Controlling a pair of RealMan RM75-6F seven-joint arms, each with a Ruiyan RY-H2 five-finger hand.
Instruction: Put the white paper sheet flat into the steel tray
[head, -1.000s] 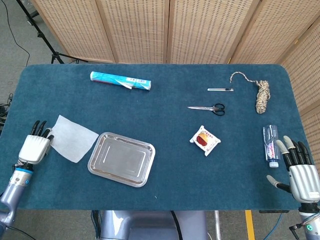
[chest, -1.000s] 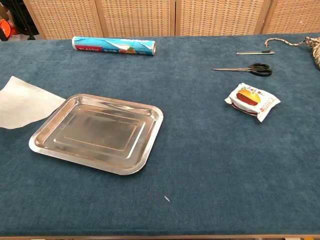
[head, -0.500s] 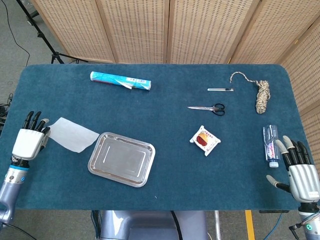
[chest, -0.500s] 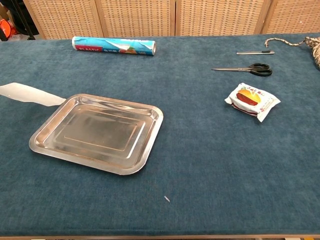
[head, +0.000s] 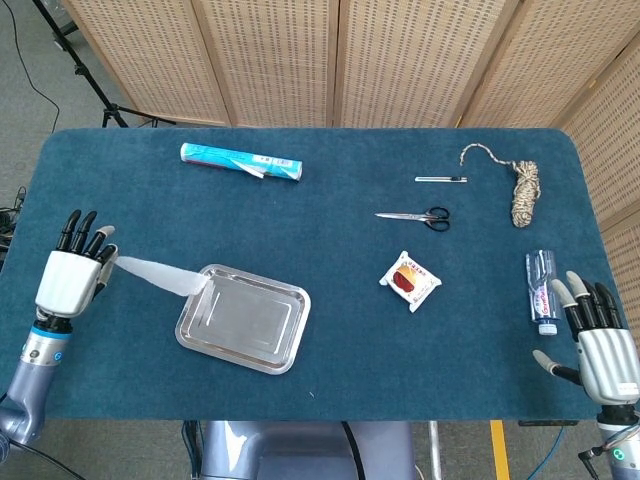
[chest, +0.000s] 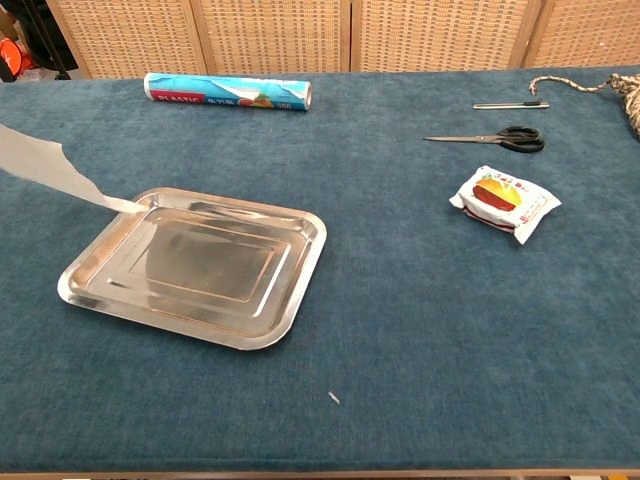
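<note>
Right now my left hand (head: 68, 280) pinches the white paper sheet (head: 155, 273), its far corner trailing onto the steel tray (head: 243, 345); it may fold or slip out. My right hand (head: 603, 352) is spread, idle.

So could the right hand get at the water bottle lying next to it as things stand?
Probably yes. The right hand is open and holds nothing, the bottle lies just beside its fingers, and nothing sits between them.

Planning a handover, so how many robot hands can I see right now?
2. The left hand is at the table's left edge, pinching the paper sheet by the tray. The right hand is at the near right corner, fingers spread, beside the small bottle.
</note>
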